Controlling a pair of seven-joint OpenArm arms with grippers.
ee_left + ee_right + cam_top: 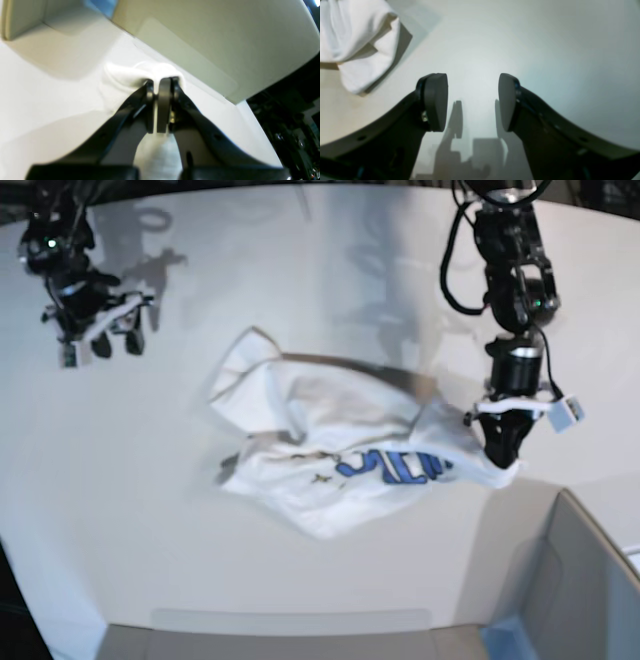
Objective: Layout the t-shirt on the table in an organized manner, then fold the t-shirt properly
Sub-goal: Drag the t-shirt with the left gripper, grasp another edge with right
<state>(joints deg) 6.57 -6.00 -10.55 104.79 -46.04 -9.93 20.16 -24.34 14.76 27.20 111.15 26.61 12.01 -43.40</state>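
Over the table's (330,270) far left corner, as the base view shows it, the right gripper (96,345) hangs above bare white surface, well apart from the cloth. Its wrist view shows the two dark pads standing wide apart with nothing between them, their shadows falling on the smooth tabletop below, and a fold of the t-shirt (357,42) off toward that view's upper left.

Toward the middle of the table lies the t-shirt (330,450), crumpled and bunched, not spread flat. Part of its blue print faces up near the front of the heap; one pale corner juts toward the far left, and creases run across the rest. All but its lifted right end lies on the tabletop, away from every edge.

At the heap's right end the left gripper (502,450) reaches at a slant to the cloth. Its wrist view shows the left gripper (160,86) with its jaws pressed together on a pinch of white t-shirt (130,75) fabric, which puckers around the tips.

Along the near right corner stands a grey bin (575,580) with a blue corner, its wall close beside the clamped gripper. The tabletop is glossy white with a curved far edge; darkness and cluttered equipment show beyond it.
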